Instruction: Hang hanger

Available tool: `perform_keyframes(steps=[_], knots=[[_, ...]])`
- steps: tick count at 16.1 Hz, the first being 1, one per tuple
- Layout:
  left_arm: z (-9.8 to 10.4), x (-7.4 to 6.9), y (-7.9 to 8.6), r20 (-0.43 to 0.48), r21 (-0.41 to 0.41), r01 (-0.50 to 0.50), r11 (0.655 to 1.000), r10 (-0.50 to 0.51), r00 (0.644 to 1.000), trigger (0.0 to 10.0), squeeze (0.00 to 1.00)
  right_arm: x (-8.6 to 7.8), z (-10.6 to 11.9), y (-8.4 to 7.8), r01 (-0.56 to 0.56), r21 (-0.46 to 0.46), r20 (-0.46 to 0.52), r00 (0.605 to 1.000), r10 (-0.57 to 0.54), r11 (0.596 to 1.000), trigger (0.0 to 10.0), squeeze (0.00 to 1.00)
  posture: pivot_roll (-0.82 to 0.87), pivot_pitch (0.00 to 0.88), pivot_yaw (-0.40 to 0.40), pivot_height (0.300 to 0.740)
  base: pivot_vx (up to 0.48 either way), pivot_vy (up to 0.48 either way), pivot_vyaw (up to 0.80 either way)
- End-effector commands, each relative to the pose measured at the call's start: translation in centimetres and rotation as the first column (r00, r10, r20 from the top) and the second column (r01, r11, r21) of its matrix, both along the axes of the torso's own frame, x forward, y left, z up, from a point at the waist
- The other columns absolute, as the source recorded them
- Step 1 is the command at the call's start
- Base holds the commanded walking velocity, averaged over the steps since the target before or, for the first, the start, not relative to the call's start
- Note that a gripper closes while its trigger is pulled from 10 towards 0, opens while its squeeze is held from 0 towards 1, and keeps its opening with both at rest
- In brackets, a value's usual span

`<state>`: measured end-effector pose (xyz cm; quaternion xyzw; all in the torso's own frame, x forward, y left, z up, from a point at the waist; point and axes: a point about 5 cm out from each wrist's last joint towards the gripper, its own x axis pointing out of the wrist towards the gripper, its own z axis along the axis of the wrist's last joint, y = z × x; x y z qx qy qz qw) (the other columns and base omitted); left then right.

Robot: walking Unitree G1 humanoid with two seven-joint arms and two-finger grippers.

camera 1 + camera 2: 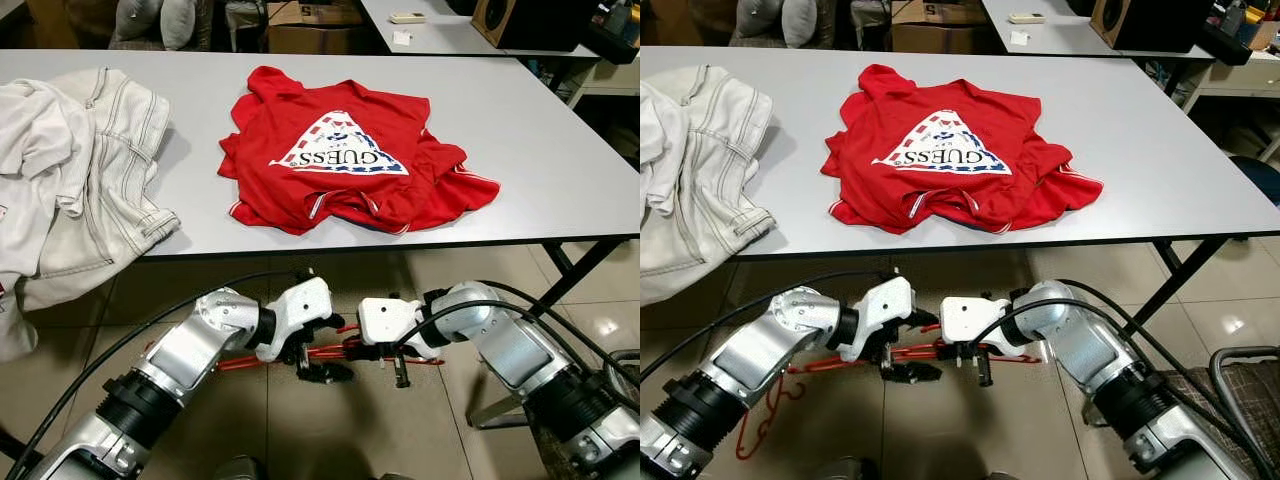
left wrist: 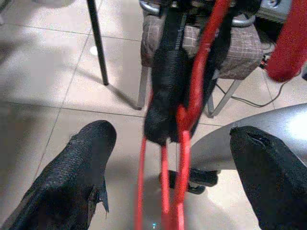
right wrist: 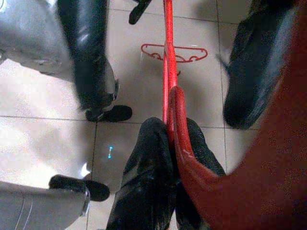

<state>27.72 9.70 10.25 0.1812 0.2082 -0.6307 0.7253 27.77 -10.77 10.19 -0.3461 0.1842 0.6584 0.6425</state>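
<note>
Both pincers meet below the table edge, above the floor. The red hanger runs level between them. The right pincer is clamped on the hanger. The left pincer stands apart, fingers either side of it.

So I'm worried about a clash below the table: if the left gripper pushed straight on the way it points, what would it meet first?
Most likely the right gripper, whose fingers are shut on the red hanger directly ahead of the open left gripper. Depth is unclear, but they look close.
</note>
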Motion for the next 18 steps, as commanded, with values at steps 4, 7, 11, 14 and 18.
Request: perform_keyframes(steps=[4,7,11,14,18], knots=[[0.2,0.9,0.6,0.012,0.013,0.012,1.0,-0.012,1.0,0.0,0.0,-0.1,0.9,-0.4,-0.035,-0.003,0.027,0.999,0.035,0.999,10.0,0.0,-0.04,0.064,-0.027,0.74,0.0,0.0,0.0],[-0.2,0.9,0.6,0.005,0.022,0.01,1.0,-0.01,1.0,0.0,0.0,-0.2,1.1,-0.3,-0.041,0.002,0.035,0.999,0.041,0.999,10.0,0.0,-0.04,0.058,-0.02,0.74,0.0,0.0,0.0],[-0.4,1.3,0.5,0.006,0.016,0.008,1.0,-0.008,1.0,0.0,0.0,-0.3,1.3,0.0,-0.054,0.007,0.039,0.998,0.053,0.999,10.0,0.0,-0.04,0.051,-0.015,0.74,0.0,0.0,0.0],[-0.3,1.4,0.6,0.0,0.015,0.024,1.0,-0.024,1.0,0.0,0.0,-0.3,1.2,0.0,-0.051,0.006,0.038,0.998,0.051,0.999,10.0,0.0,-0.04,0.054,-0.007,0.74,0.0,0.0,0.0],[0.5,1.2,0.8,-0.016,-0.031,0.081,0.996,-0.082,0.997,0.0,0.0,-0.2,1.2,-0.3,-0.049,0.001,0.04,0.998,0.049,0.999,10.0,0.0,-0.04,0.058,-0.003,0.74,0.0,0.0,0.0]])
